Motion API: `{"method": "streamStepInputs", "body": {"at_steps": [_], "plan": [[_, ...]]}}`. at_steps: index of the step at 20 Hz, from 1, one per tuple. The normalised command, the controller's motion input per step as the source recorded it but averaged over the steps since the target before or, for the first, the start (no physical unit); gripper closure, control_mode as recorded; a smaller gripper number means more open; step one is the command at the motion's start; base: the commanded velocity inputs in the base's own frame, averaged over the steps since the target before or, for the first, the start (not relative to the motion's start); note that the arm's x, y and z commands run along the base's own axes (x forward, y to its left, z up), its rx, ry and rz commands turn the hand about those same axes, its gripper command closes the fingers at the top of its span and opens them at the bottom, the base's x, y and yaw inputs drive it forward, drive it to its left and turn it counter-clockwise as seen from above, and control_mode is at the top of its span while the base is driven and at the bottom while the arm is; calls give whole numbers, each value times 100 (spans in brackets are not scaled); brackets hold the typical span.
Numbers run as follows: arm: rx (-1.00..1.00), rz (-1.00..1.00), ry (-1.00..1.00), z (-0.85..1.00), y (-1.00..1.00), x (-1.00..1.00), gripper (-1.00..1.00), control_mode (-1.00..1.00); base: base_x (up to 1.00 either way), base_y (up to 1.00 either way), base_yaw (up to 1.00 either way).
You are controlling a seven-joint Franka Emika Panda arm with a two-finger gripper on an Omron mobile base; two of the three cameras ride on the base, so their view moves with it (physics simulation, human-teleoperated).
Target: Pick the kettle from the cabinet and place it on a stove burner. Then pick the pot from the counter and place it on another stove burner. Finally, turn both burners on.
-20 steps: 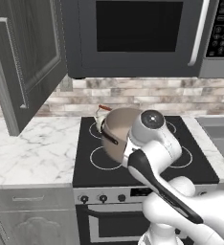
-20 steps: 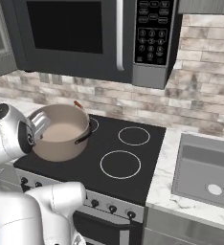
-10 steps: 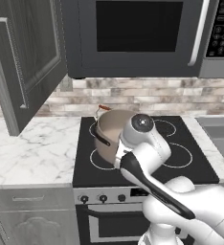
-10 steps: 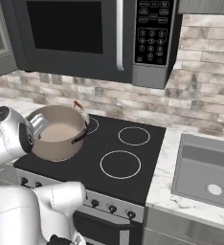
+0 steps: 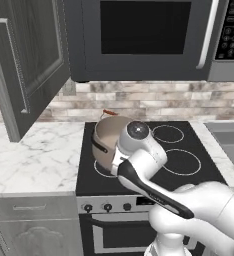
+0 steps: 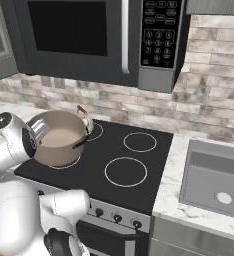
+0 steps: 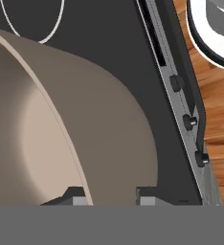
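Risk sits at the rim: your gripper [image 7: 106, 194] is clamped on the wall of the pot [image 6: 59, 137], one finger inside and one outside. The pot hangs at the front-left burner [image 6: 64, 164], and you cannot tell whether its base is down on the cooktop [image 6: 114, 150]. Held by one edge, it may tip or slip if you let go early. At about 1 o'clock from the pot, just behind it, stands the kettle [image 6: 87, 121]; drift that way and you knock it.
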Motion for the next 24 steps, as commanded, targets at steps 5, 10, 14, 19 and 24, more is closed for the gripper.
{"method": "streamStepInputs", "body": {"at_steps": [5,10,14,19,24], "plan": [[0,0,0,-17,18,22,100,-100,0,0,0],[0,0,0,-27,15,24,100,-100,0,0,0],[-1,0,0,-25,14,25,100,-100,0,0,0],[0,0,0,-21,8,22,100,-100,0,0,0],[0,0,0,-16,2,19,100,-100,0,0,0]]}}
